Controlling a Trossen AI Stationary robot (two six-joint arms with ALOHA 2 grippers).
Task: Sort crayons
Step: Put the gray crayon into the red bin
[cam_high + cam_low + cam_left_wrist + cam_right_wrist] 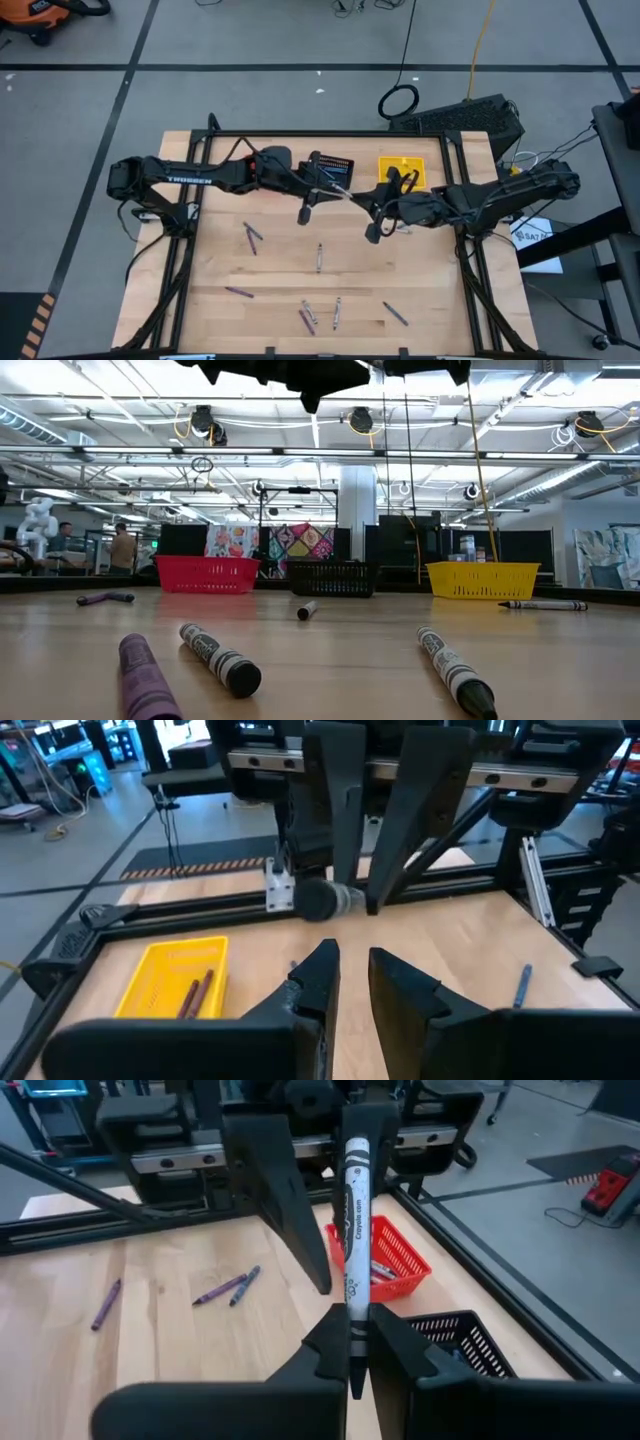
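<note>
Crayon grey and paper-wrapped [352, 1270], a light, stiff but snappable stick best pinched mid-length, stood clamped at its lower end in the closed right gripper [352, 1342] above the wooden worktop [280, 270] near the far baskets, facing the part-open, empty left gripper [352, 975].
</note>
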